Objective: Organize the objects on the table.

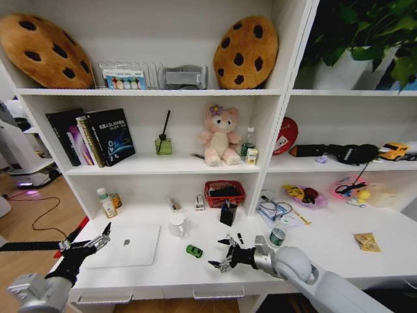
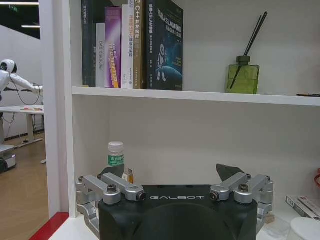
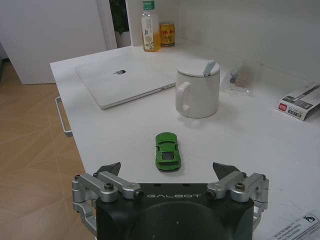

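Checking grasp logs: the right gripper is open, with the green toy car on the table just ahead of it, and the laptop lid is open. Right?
Not quite: the laptop lies closed flat, as the right wrist view shows. The right gripper is open, and the green toy car sits on the table just ahead.

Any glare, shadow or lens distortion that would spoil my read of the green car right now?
Right wrist view: green toy car is evenly lit and sharp, with a soft shadow beside the white mug and none over the car. Head view: wide-angle bending curves the shelf uprights, and the car looks tiny ahead of the open right gripper. Left wrist view: no glare on the books.
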